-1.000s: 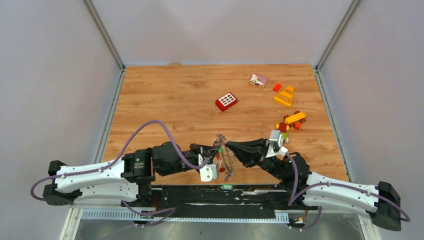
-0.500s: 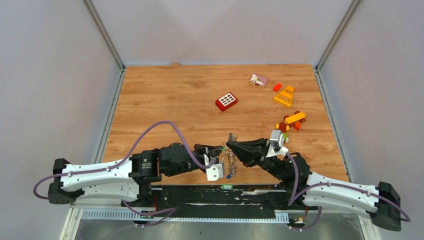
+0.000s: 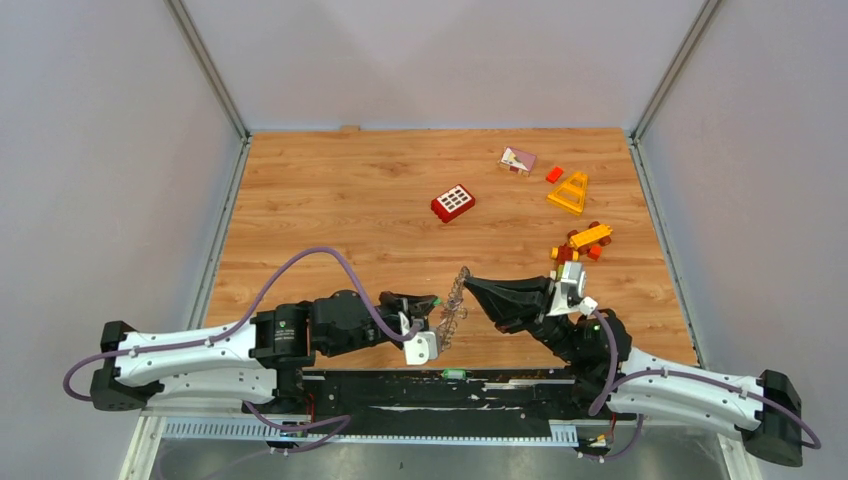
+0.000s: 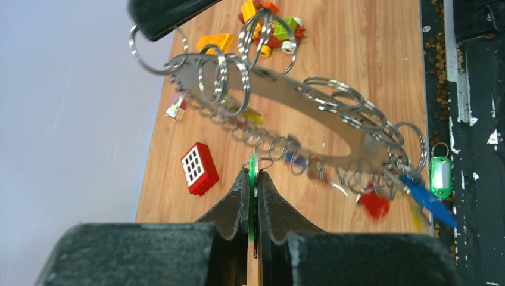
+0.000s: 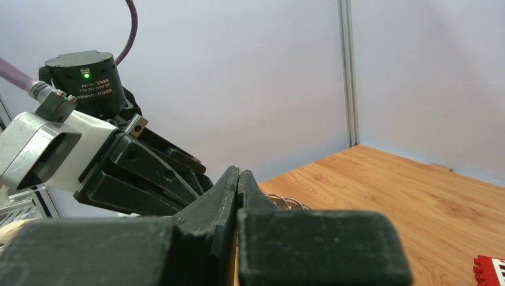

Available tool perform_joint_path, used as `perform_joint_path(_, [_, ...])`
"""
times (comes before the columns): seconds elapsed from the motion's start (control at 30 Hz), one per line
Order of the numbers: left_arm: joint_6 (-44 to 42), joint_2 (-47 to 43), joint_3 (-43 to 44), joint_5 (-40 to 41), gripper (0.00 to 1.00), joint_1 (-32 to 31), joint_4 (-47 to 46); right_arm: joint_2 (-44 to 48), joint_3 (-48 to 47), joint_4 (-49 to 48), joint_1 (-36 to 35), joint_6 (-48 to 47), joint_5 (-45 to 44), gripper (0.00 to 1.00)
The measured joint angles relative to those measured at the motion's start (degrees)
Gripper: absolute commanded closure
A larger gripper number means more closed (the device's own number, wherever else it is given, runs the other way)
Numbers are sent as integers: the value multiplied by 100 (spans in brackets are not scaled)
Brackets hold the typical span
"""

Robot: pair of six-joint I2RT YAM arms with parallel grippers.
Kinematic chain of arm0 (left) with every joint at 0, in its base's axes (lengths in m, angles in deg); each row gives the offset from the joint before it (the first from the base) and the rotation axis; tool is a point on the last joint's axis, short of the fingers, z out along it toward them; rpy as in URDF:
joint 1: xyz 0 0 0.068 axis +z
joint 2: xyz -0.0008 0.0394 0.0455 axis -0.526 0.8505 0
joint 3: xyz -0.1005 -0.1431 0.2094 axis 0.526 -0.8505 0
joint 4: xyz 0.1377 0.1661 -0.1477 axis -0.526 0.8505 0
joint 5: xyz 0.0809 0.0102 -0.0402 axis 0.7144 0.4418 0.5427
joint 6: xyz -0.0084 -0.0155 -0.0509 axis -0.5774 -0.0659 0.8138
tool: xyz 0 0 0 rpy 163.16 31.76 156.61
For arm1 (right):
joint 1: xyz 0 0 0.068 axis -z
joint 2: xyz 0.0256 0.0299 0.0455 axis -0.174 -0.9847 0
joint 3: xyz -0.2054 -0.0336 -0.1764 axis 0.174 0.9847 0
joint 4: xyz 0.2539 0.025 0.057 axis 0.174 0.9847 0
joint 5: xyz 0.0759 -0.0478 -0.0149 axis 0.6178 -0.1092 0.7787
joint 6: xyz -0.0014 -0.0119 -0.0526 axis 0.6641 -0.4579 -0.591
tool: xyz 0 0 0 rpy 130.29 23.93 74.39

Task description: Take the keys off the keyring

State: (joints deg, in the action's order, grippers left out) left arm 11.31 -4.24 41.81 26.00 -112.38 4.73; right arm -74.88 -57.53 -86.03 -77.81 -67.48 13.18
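The keyring [image 3: 452,305] hangs edge-on between my two grippers, just above the table's near edge. From the left wrist it is a broad grey metal band [image 4: 286,101] fringed with small rings and keys [image 4: 374,202], some with red and blue heads. My left gripper [image 3: 434,300] [image 4: 252,174] is shut on a thin green key head that hangs from one small ring. My right gripper [image 3: 470,284] [image 5: 238,173] is shut on a small ring at the keyring's far edge. That finger [image 4: 161,15] shows black at the top of the left wrist view.
A red brick [image 3: 453,203] with a white grid lies mid-table. At the back right are a yellow triangle piece [image 3: 569,192], a small red brick [image 3: 554,174] and a pale piece [image 3: 517,161]. A brick pile [image 3: 580,245] sits right. A green tag [image 3: 454,374] lies on the black base strip.
The right gripper has drawn back to the right and slightly up. The keyring has tilted between the grippers. The left gripper stayed shut and shifted a little.
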Motion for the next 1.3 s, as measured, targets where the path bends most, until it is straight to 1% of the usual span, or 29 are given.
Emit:
perform_joint_path(0.13, [26, -186, 0, 162, 100, 0, 72, 214, 70, 74, 0, -20, -59, 100])
perform_joint_path(0.27, [328, -249, -13, 442, 100, 0, 153, 470, 72, 343, 0, -109, -107, 100])
perform_joint_path(0.4, [1180, -369, -293, 957, 97, 0, 42, 763, 66, 861, 2, -205, -264, 100])
perform_joint_path(0.47, [1738, -378, -522, 1252, 97, 0, -42, 857, 48, 1193, 2, -262, -389, 100])
perform_joint_path(0.6, [2942, -354, -1060, 1853, 92, 0, -201, 916, 4, 1888, 0, -352, -684, 100])
perform_joint_path(0.63, [3272, -341, -1207, 2026, 88, 2, -214, 911, -7, 2068, 0, -369, -752, 100])
perform_joint_path(0.77, [4393, -256, -1759, 2450, 65, 79, -345, 804, -79, 2581, 2, -417, -964, 100])
perform_joint_path(0.87, [5027, -129, -2068, 2573, 48, 212, -428, 614, -208, 2903, 0, -417, -1132, 100])
perform_joint_path(0.97, [5464, -11, -2170, 2677, 32, 310, -426, 387, -358, 3191, 0, -409, -1294, 100])
perform_joint_path(1.13, [5814, 11, -2173, 2855, 14, 422, -433, 83, -520, 3554, 2, -289, -1674, 100])
perform_joint_path(1.3, [6046, 74, -2100, 3018, 7, 568, -232, -396, -741, 3939, 15, -39, -2367, 100])
